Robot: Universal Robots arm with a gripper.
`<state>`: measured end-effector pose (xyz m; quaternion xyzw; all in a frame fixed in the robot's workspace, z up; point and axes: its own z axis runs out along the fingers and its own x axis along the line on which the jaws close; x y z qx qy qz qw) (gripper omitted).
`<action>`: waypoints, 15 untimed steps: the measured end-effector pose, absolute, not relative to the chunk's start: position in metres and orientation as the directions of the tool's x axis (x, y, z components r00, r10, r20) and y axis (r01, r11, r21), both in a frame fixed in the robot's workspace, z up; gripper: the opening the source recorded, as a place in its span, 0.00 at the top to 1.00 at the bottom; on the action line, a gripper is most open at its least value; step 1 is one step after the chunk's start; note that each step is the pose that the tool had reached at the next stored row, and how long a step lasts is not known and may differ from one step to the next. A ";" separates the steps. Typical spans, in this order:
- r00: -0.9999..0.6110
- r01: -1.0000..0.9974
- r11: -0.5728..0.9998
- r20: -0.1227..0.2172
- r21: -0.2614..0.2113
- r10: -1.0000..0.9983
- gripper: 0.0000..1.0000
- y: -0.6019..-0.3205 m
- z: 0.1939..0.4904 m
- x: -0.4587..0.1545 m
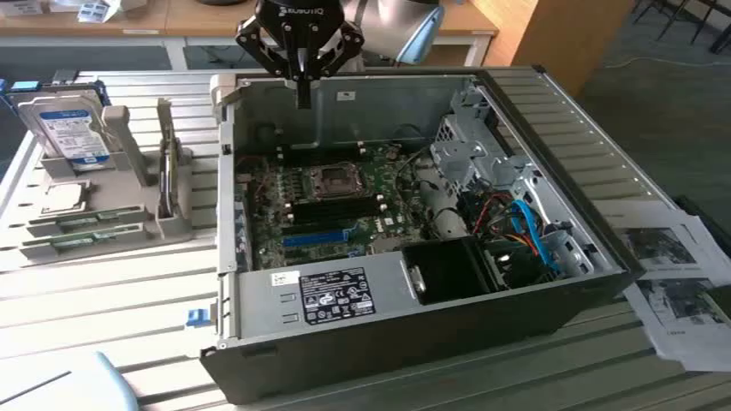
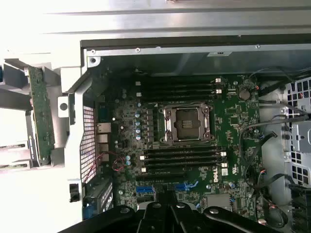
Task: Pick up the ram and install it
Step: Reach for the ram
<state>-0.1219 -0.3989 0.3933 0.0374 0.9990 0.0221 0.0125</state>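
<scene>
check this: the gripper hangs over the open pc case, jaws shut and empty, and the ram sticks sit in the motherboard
No: the exterior view shows the ram sticks lying in the grey rack outside the PC case, at that view's left. The gripper does hang over the open case, jaws shut and empty.

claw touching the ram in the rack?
Apart. Exterior view: the claw hangs over the open case's rim, while the ram lies in the grey rack on the exterior view's left, a plain gap between them.
</scene>
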 end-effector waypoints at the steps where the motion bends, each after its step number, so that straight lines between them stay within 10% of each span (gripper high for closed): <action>1: -0.997 0.074 0.996 -0.023 0.045 0.075 0.91 -0.399 0.393 -0.122; 15: -0.997 0.074 0.996 -0.023 0.045 0.075 0.91 -0.399 0.393 -0.128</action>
